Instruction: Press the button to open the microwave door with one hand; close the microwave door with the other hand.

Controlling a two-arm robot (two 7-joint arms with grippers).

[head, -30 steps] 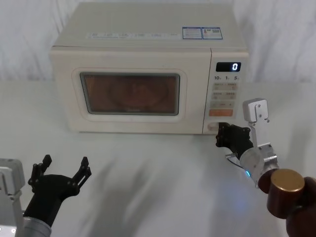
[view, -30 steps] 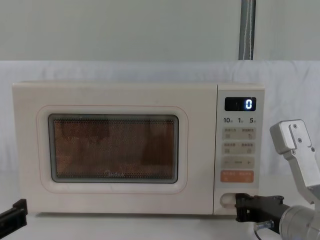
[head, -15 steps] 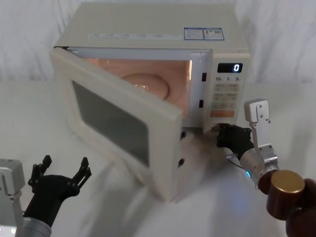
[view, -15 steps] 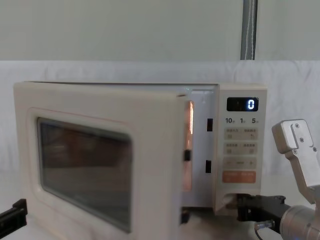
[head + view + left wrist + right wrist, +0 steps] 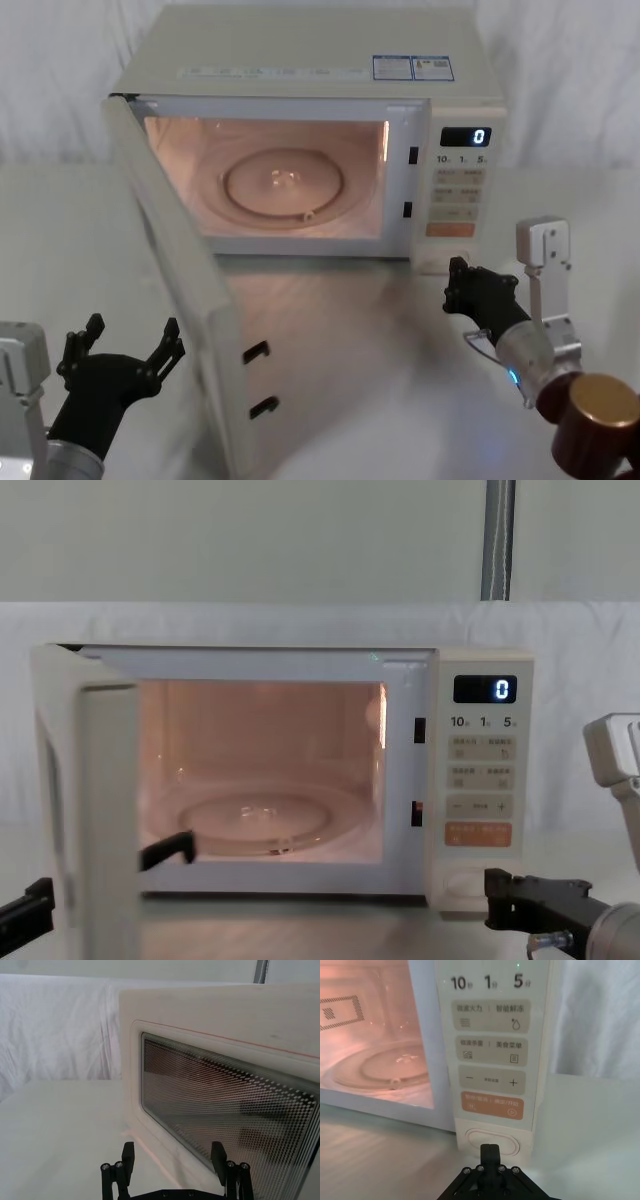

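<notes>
The boxy cream-white microwave [image 5: 300, 60] stands toward the far edge of the white cloth-covered surface [image 5: 400, 380], its black digital display [image 5: 465, 137] reading 0. The cream microwave door with its dark mesh window [image 5: 190, 300] is swung wide open on its left hinge, reaching out toward the near edge of the surface; its inner face with two dark latch hooks shows in the head view, and its outer framed window [image 5: 230, 1110] faces the left wrist camera. The cavity is lit orange, with the round glass turntable [image 5: 283, 187] lying flat inside.

The wide cream pill-shaped button [image 5: 491, 1141] sits at the bottom of the narrow control panel, under the orange rectangular key [image 5: 493, 1105]. The right gripper [image 5: 462, 288], clenched to a single black tip, is just in front of the button, overlapping its lower edge in the right wrist view [image 5: 489, 1152].

The left gripper [image 5: 125, 345] hovers low near the near left corner of the surface, released with its fingers spread wide, just outside the open door and touching nothing
</notes>
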